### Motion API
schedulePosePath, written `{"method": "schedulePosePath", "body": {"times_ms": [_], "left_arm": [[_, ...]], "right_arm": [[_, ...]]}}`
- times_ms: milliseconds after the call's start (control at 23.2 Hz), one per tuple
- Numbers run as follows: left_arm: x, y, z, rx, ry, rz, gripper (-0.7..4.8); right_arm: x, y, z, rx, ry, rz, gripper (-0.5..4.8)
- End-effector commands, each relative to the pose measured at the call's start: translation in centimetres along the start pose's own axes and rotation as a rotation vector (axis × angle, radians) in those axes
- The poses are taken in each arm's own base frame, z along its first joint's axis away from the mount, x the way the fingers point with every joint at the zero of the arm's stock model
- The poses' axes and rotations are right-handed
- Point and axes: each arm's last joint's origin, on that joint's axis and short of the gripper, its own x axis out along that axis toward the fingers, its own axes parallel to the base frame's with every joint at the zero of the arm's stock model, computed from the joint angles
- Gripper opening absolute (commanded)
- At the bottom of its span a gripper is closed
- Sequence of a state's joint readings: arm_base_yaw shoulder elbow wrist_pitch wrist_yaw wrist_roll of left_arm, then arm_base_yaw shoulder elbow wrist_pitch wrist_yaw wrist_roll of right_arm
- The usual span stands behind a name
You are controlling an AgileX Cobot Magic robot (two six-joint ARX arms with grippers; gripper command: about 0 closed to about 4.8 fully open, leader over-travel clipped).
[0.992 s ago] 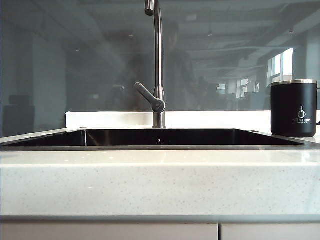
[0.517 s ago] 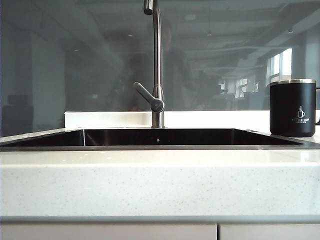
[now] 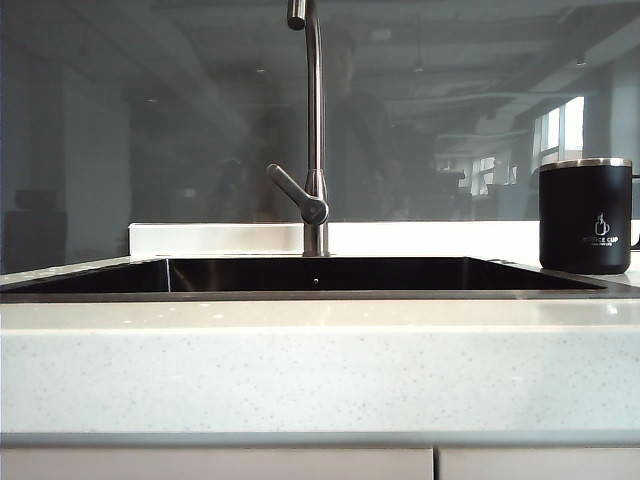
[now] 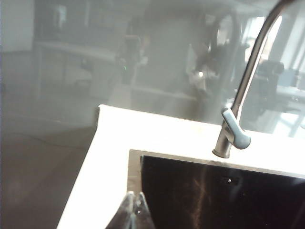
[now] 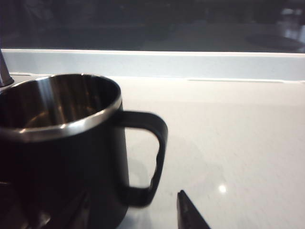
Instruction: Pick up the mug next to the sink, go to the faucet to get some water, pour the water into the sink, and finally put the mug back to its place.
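The black mug [image 3: 586, 215] with its silver rim stands upright on the white counter to the right of the sink [image 3: 320, 293]. The steel faucet [image 3: 316, 120] rises behind the sink's middle. Neither gripper shows in the exterior view. In the right wrist view the mug [image 5: 62, 143] fills the near field, and my right gripper [image 5: 133, 202] is open, its fingers either side of the mug's handle and wall without gripping. My left gripper [image 4: 135, 196] is shut and empty, hovering over the sink's [image 4: 135, 162] corner, with the faucet [image 4: 248, 81] beyond it.
A dark glass wall stands right behind the counter's low white backsplash [image 3: 220, 238]. The faucet's lever [image 3: 297, 193] juts out toward the left. The counter's front edge [image 3: 320, 370] is a thick white slab, with cabinet doors below it.
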State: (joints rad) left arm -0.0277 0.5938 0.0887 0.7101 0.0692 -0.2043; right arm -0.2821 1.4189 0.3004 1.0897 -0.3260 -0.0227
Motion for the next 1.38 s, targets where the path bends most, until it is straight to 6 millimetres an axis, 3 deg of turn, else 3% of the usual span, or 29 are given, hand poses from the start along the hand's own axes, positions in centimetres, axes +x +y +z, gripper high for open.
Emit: {"method": "schedulePosePath", "body": {"times_ms": [43,431,647,819,905,1035,1121,1380], "left_arm": [[0.5,-0.1,0.4,-0.010,-0.042,-0.013,-0.06],[0.6,0.0,0.4,-0.010,-0.036,-0.012,-0.06],[0.6,0.0,0.2,-0.010,-0.022,-0.008,-0.06],[0.6,0.0,0.2,-0.011,-0.021,-0.008,-0.06],[0.6,0.0,0.2,-0.011,-0.021,-0.008,-0.06],[0.6,0.0,0.2,-0.010,-0.021,-0.004,-0.06],[0.6,0.0,0.3,-0.007,-0.025,0.002,-0.06],[2.0,0.2,-0.2,0.028,0.035,0.013,-0.06]], "right_arm": [[1.9,-0.7,-0.3,-0.007,-0.031,0.008,2.53],[6.3,-2.1,-0.6,-0.011,-0.042,0.005,2.52],[7.2,-2.4,-1.0,-0.007,-0.034,0.009,2.47],[7.3,-2.4,-1.0,0.034,-0.034,0.012,0.92],[7.3,-2.4,-1.0,0.035,-0.035,0.012,0.49],[7.3,-2.3,-1.0,0.036,-0.039,0.020,0.37],[7.3,-2.3,-0.9,0.045,-0.048,0.021,-0.05],[7.2,-1.5,1.6,0.108,-0.158,0.055,-0.05]]}}
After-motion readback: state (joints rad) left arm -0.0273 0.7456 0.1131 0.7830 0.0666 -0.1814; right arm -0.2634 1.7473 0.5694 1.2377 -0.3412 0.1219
